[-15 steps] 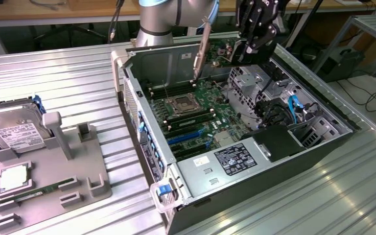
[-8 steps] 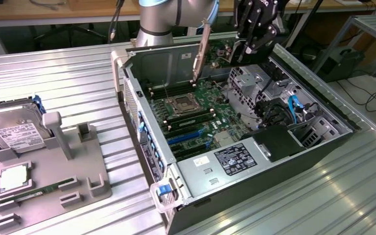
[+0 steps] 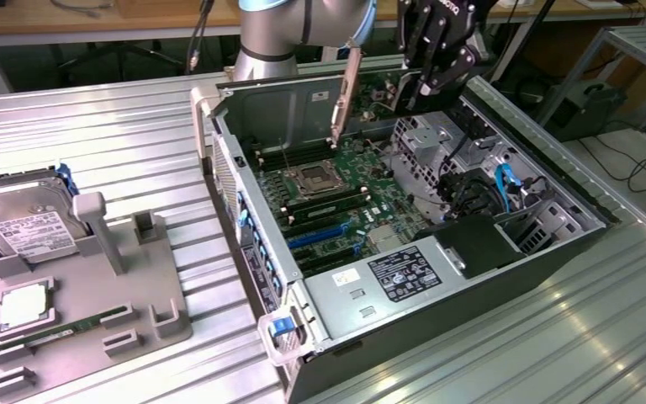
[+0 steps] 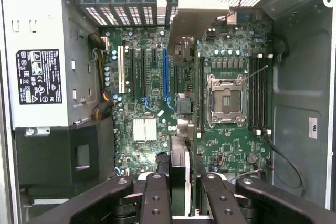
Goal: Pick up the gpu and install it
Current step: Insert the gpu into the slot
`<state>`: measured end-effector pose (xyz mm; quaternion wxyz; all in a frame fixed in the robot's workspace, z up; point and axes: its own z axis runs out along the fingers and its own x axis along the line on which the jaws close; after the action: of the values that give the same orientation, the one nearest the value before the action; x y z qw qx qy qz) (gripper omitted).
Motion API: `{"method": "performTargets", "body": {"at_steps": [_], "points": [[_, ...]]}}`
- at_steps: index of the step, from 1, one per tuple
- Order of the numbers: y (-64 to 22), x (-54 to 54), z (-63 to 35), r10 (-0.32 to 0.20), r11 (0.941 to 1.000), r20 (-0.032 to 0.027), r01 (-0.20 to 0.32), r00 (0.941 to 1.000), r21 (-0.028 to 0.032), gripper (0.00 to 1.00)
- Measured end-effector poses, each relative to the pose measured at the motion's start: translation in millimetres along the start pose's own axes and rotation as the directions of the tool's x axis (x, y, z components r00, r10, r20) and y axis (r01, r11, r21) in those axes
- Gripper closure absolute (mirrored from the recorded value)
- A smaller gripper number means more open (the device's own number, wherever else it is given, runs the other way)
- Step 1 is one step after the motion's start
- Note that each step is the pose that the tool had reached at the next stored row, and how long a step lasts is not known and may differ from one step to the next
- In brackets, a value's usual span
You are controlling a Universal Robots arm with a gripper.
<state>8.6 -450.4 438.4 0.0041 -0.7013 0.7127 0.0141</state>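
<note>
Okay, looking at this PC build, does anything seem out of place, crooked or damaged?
Nothing looks spilled, broken or askew. The computer case lies open on its side. The gripper holds the gpu edge-on over the motherboard, which looks deliberate rather than odd.

I hold the thin dark circuit card with a silver metal end bracket point(image 3: 346, 97) point(image 4: 178, 167) on edge, bracket upright, at twelve o'clock above the green motherboard point(image 3: 346, 198).
</note>
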Motion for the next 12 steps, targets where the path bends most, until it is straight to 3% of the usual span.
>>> {"method": "performTargets", "body": {"at_steps": [5,12], "points": [[0.8,0.1,0.9,-0.004,1.0000,-0.0068,0.004,1.0000,0.0050,0.73],[8.5,0.3,5.1,-0.012,0.9999,-0.0075,0.012,0.9999,0.0069,0.73]]}}
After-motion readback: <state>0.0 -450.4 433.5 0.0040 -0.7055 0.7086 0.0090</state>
